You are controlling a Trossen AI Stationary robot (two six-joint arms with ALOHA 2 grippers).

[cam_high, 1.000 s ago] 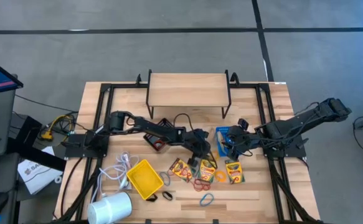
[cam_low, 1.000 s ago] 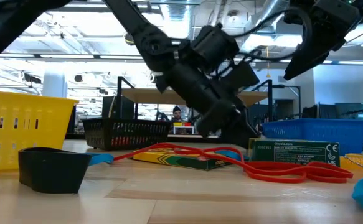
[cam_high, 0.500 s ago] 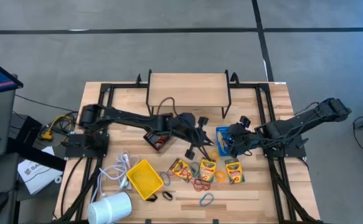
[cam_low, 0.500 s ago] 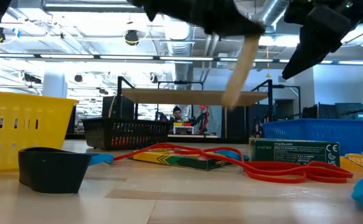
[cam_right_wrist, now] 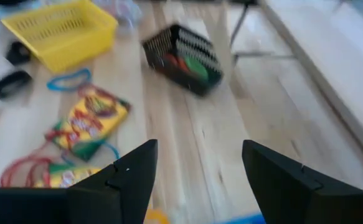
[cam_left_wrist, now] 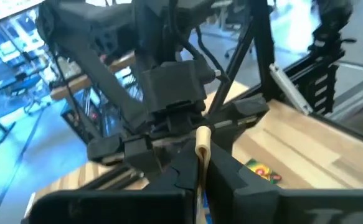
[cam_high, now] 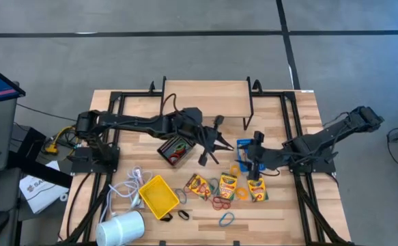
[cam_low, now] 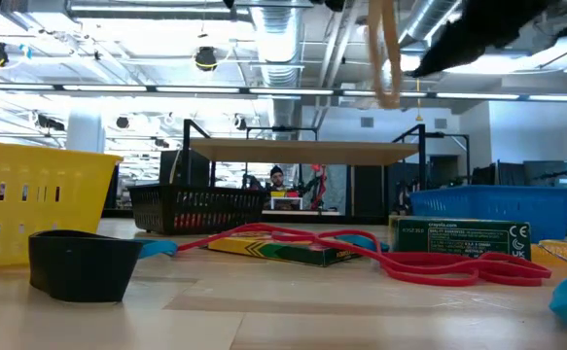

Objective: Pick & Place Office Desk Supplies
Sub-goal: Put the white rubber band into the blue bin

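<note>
The left hand (cam_high: 211,140), pinched on a tan rubber band (cam_left_wrist: 200,155), hangs just beside the black bin (cam_high: 174,149). The right hand (cam_high: 254,159), spread wide, hovers above the crayon boxes (cam_high: 227,185) on the counter (cam_high: 280,205), the blue bin (cam_high: 244,147) alongside.

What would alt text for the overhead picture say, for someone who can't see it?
Seen from above, the left gripper holds a tan rubber band near the black bin. The right gripper hangs open by the blue bin, above crayon boxes.
</note>
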